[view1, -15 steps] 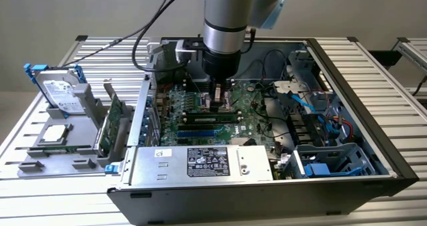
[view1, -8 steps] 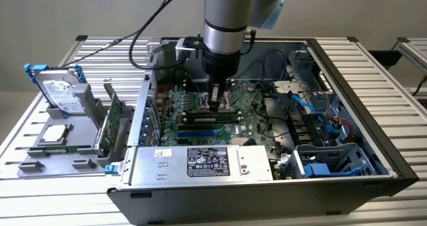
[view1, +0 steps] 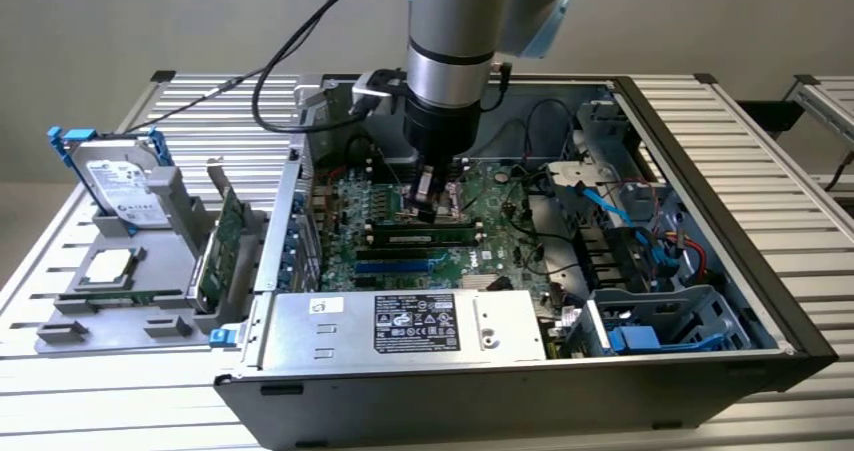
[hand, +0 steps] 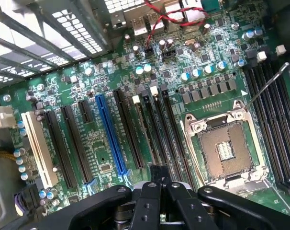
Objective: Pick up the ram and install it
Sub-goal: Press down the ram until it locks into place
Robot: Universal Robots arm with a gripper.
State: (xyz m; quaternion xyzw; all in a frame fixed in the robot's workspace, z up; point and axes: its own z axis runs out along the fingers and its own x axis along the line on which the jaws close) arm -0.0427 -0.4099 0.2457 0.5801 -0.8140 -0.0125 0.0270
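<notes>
A ram stick [view1: 424, 234], green with small black chips, stands seated in a slot on the motherboard [view1: 501, 221] inside the open computer case. My gripper [view1: 427, 209] hangs straight down over the board, its tips just above the stick's middle; contact cannot be told. In the wrist view the gripper [hand: 157, 181] is shut, its black fingers [hand: 146, 201] pressed together with nothing visible between them, over the long dark memory slots [hand: 157, 129] beside the empty processor socket [hand: 225, 151].
The case walls [view1: 721, 201] and the power supply [view1: 400, 326] box in the board. Drive cages and blue cables [view1: 641, 261] crowd the exterior view's right. A grey holder [view1: 120, 311] on the exterior view's left carries a hard drive [view1: 118, 186], a processor [view1: 110, 266], an upright expansion card [view1: 220, 246] and a thin green strip [view1: 127, 297].
</notes>
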